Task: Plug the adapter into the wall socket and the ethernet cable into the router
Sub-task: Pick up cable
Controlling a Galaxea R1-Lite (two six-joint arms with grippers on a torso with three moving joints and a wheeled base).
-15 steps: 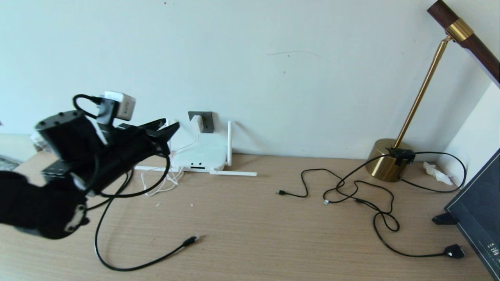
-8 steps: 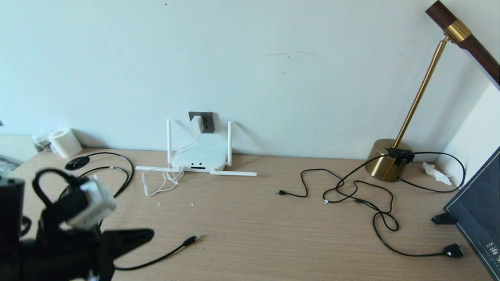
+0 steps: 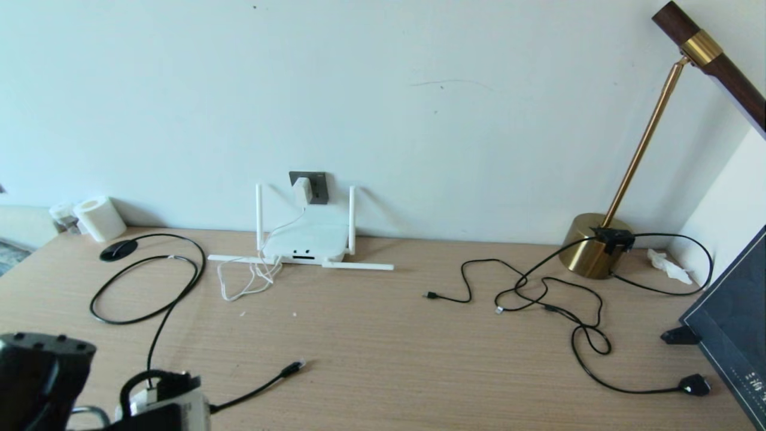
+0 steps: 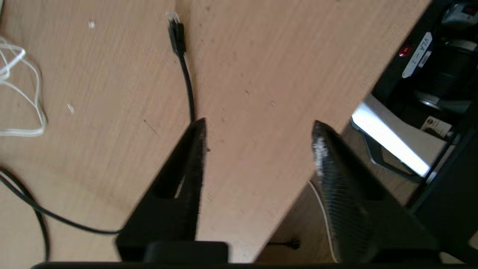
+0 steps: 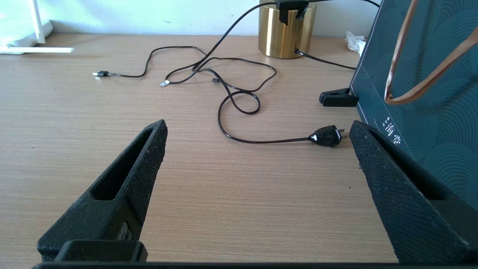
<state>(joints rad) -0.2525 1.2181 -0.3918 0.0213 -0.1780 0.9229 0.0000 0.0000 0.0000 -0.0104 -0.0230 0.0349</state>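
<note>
The white adapter (image 3: 302,190) sits in the dark grey wall socket (image 3: 317,185), and its thin white cord (image 3: 248,281) hangs to the table. Below stands the white router (image 3: 306,240) with its stick antennas. The black ethernet cable (image 3: 179,287) loops over the left of the table. Its clear plug (image 3: 294,366) lies loose near the front, far from the router. In the left wrist view that plug (image 4: 174,26) lies ahead of my left gripper (image 4: 257,140), which is open, empty and above the table's near edge. My right gripper (image 5: 257,127) is open over bare table.
A brass lamp base (image 3: 589,245) stands at the back right, with thin black cables (image 3: 556,299) tangled before it and a black mains plug (image 5: 326,135) near the right fingers. A dark teal board (image 3: 733,323) leans at the far right. A paper roll (image 3: 99,216) is back left.
My left arm has pulled back from beside the router, down to the table's near left corner. Its jaws have parted. The cable loop now lies flat on the table.
</note>
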